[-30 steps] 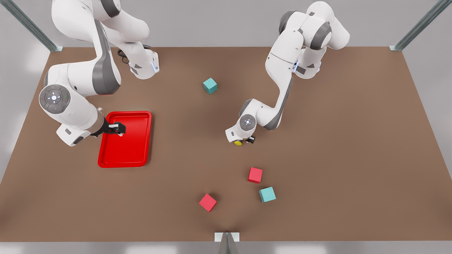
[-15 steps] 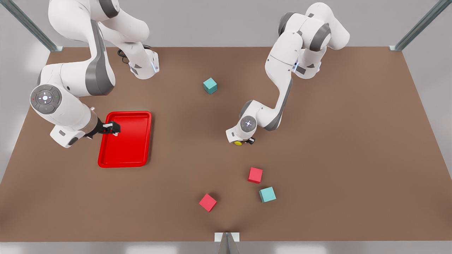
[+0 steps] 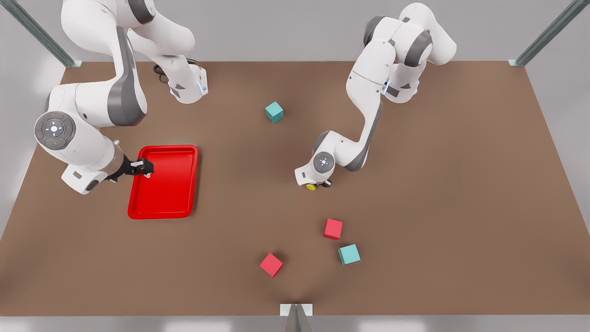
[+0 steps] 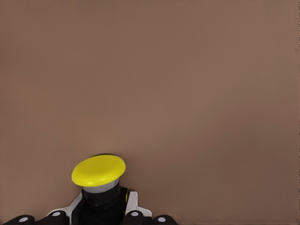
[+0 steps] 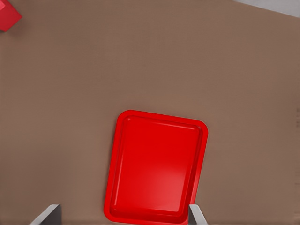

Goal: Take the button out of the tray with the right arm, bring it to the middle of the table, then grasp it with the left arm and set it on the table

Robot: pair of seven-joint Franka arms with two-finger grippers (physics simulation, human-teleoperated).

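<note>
- Left gripper (image 3: 320,185) pinches the button (image 3: 311,187) at mid-table (image 3: 461,184) — bare brown surface all round.
- Right gripper (image 3: 144,168), fingers spread, hangs over the tray (image 3: 166,203) by its rim edge.

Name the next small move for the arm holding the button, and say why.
Probably raise a touch and tilt the hand back, still gripping, to turn the button upright. The left tool is shut on the button near the middle of the table, low over it; whether it touches down, I cannot tell. The right tool waits open by the empty tray.
</note>
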